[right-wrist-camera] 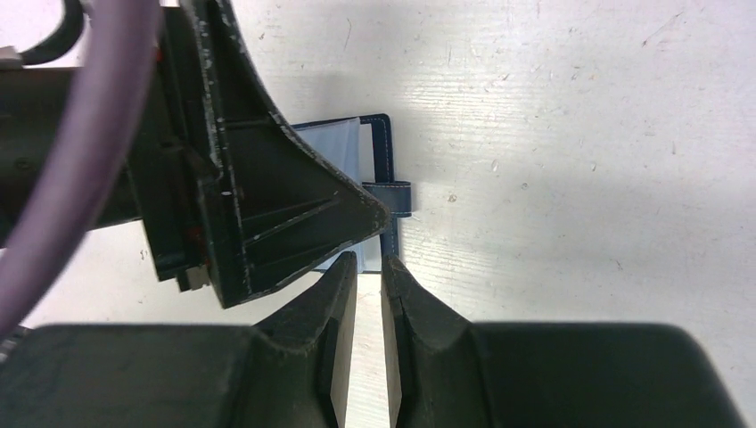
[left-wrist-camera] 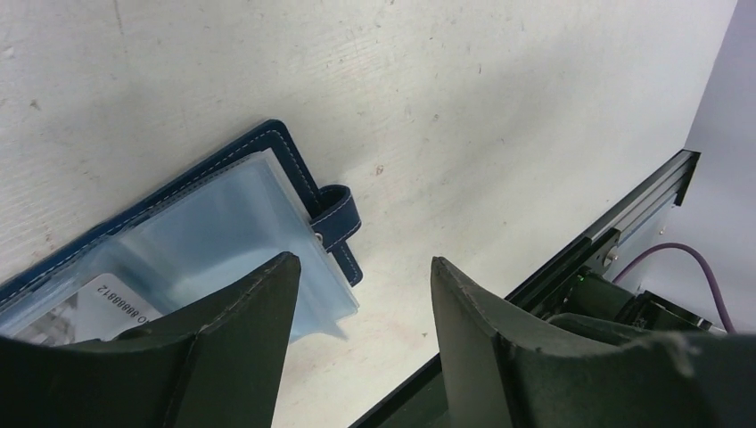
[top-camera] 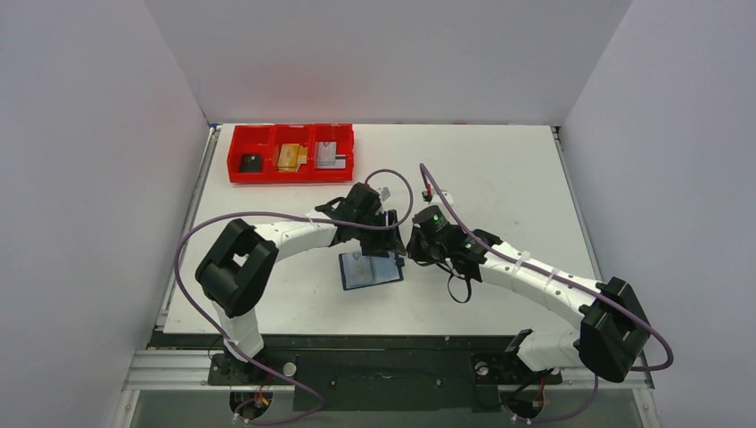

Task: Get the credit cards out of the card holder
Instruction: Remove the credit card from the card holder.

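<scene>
The task is judged to be well along: a black card, a tan-gold card and a silvery-grey card are laid one per compartment in the red tray at the far left corner of the table. The card holder is spread open near the middle of the near edge, and a printed card is seen under its clear sleeves. The left gripper is held wide and empty beside the strap tab. The right gripper is narrowed at that same edge; whether the cover is pinched cannot be told. Next, that card must be pinched and drawn out while the holder is pinned; the sleeve and the crowded fingers are likely obstacles
</scene>
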{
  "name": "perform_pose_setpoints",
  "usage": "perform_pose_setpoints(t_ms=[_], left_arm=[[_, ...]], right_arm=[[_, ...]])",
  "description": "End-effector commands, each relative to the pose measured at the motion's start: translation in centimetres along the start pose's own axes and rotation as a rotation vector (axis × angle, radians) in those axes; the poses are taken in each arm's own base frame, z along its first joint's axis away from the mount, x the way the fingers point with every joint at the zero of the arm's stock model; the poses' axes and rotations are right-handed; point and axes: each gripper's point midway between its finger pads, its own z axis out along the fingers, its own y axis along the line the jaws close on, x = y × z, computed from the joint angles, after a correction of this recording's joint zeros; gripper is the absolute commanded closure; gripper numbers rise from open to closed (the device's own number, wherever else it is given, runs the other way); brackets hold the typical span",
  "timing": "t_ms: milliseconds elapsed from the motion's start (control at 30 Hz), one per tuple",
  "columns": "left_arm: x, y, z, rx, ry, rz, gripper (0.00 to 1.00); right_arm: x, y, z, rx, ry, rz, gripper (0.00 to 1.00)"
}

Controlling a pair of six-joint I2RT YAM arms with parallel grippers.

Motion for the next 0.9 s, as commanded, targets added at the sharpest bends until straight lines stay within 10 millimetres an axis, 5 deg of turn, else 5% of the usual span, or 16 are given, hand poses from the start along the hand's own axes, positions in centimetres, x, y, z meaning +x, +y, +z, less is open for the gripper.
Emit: perform_pose_setpoints(t_ms=[0,567,867], left_arm=[[-1.7,-3.0,0.1,0.112,-0.027,0.019,0.46],[-4.2,-3.5,-1.7,0.158,-0.075,0.038,0.44],[-6.4,-1.4,-5.5,0.038,-0.199,0.020,0.43]], right_arm=[[-1.3,-0.5,-0.9,0.007,-0.060,0.025,0.86],[-1.5,-0.1,-1.3,-0.010,-0.055,0.020,0.86],[-1.8,1.5,-1.1,-0.051,-0.031,-0.005,0.79]])
